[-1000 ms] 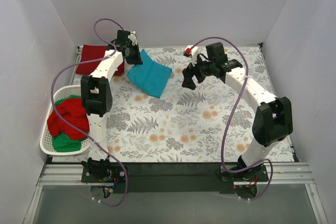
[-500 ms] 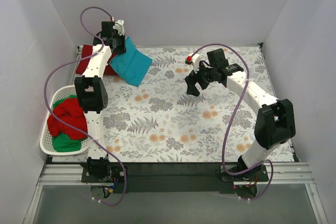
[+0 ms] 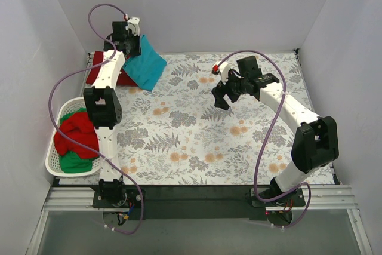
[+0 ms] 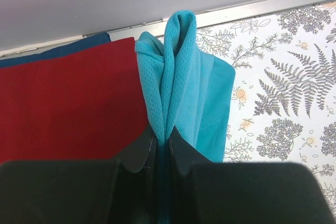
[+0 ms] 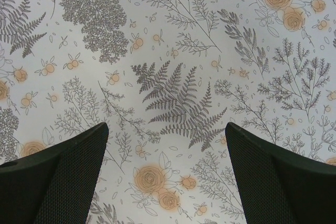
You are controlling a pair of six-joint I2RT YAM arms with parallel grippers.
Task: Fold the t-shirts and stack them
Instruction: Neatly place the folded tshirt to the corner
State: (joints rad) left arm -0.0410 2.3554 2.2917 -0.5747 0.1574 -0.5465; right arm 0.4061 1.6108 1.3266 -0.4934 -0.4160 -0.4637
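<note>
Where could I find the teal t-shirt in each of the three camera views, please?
Top external: the teal t-shirt hangs upper left from the left hand.
Left wrist: centre, bunched between the fingers.
Right wrist: not in it.
Shared landmark: the folded red t-shirt, just left of it in both.

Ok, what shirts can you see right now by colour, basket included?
1 teal shirt, pinched in the left claw
1 dark red shirt, folded flat
1 dark blue cloth, only its edge showing under the dark red one
1 red heap in the basket, maybe more than one shirt
1 green shirt in the basket
Total: at least 5
</note>
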